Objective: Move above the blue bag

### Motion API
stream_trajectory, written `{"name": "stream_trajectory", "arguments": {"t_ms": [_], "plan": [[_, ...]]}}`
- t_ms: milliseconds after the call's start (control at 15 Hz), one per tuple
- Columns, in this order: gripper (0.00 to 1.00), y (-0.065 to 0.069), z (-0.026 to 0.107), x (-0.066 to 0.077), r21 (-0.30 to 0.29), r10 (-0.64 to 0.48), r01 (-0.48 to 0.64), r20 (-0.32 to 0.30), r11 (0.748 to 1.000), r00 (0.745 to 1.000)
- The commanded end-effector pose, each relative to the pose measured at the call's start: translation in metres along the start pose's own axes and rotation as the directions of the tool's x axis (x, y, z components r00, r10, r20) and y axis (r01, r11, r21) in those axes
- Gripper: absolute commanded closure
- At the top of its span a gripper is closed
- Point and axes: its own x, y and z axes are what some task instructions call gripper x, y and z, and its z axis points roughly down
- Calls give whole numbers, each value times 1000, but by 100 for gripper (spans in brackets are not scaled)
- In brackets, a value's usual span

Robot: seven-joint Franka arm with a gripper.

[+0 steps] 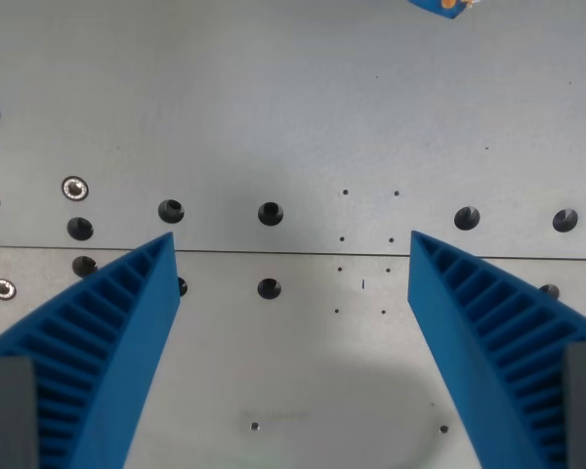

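A grey metal desk point(293, 117) fills the frame, dotted with bolt holes point(271, 213) and crossed by a thin horizontal seam point(293, 253) at mid-frame.

You are looking at a lab or workshop bench, not a home. The surface is a grey metal table point(273, 117) made of plates, with a straight seam point(293, 253) running across the wrist view. Rows of round mounting holes point(271, 213) sit on either side of it, and some at the wrist view's left hold screws point(74, 187). Smaller drilled dots point(346, 192) form a neat grid near the centre.
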Motion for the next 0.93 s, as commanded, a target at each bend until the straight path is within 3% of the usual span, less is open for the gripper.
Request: {"name": "stream_trajectory", "arguments": {"t_ms": [67,600,933], "plan": [[0,0,-2,0,0,0,0,-4,1000,1000],[0,1,0,3,0,3,-3,-5,1000,1000],[0,6,6,12,-3,6,-6,-6,1000,1000]]}}
